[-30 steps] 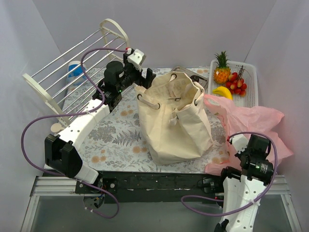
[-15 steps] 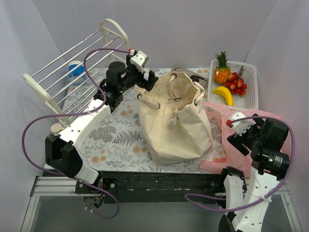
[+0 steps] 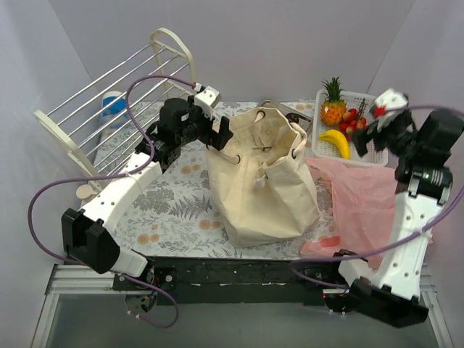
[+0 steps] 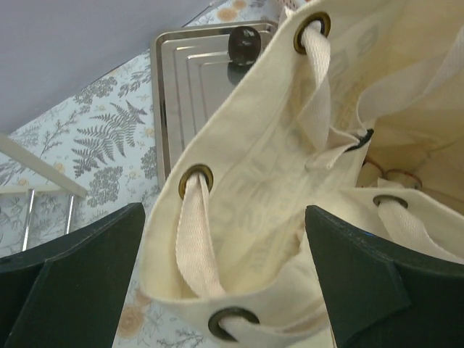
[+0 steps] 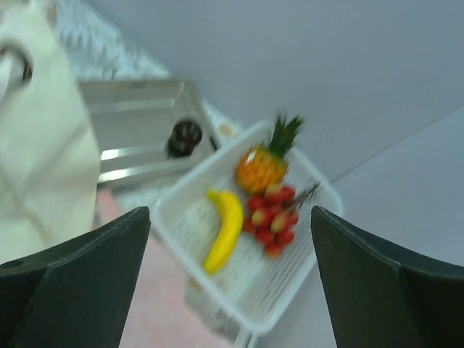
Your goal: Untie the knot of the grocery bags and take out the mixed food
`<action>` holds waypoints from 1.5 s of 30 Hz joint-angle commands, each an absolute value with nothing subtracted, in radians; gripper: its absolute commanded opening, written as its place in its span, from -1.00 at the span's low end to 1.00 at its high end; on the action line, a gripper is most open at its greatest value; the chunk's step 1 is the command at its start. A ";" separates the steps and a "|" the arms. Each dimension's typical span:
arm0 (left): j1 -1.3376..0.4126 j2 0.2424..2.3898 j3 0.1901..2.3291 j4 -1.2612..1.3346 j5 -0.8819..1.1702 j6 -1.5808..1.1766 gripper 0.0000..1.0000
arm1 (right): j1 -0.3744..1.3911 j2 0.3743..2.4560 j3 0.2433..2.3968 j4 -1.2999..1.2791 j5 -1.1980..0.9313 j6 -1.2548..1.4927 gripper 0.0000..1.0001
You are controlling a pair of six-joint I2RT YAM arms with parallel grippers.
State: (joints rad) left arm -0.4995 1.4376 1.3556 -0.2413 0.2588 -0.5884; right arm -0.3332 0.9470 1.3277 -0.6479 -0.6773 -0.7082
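The beige canvas tote (image 3: 262, 177) stands in the middle of the mat, mouth up, its cord threaded through metal eyelets. My left gripper (image 3: 221, 134) is open at the tote's left rim; in the left wrist view that rim (image 4: 239, 239) lies between the wide-apart jaws (image 4: 225, 290). The crinkly pink bag (image 3: 362, 199) lies flat to the tote's right. My right gripper (image 3: 373, 132) hangs open and empty above the white basket (image 3: 378, 154). In the blurred right wrist view a pineapple (image 5: 261, 167), a banana (image 5: 226, 228) and red fruits (image 5: 272, 217) lie in that basket, beyond the open right gripper (image 5: 232, 290).
A white wire rack (image 3: 116, 94) leans at the back left, with a blue-and-white tub (image 3: 114, 109) behind it. A metal tray (image 3: 290, 112) lies behind the tote. Grey walls close in on both sides.
My right arm has swung up from the near right corner to above the basket, and its gripper has opened. The pink bag has settled flatter. My left gripper has crept closer to the tote's rim.
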 commanded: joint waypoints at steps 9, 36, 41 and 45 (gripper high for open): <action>-0.502 1.491 1.543 -0.589 0.120 -0.627 0.90 | 0.234 1.639 2.215 -0.582 -0.611 -0.310 0.97; -0.494 1.519 1.480 -0.617 0.016 -0.569 -0.91 | 0.551 1.897 2.171 -1.064 0.031 -0.739 0.44; -0.489 1.479 1.512 -0.392 -0.132 -0.493 -1.00 | 0.526 2.010 2.397 -1.053 -0.014 -0.715 -0.97; -0.491 1.459 1.607 -0.175 -0.150 -0.404 -1.00 | 0.525 1.841 2.237 -0.632 0.015 -0.736 -0.97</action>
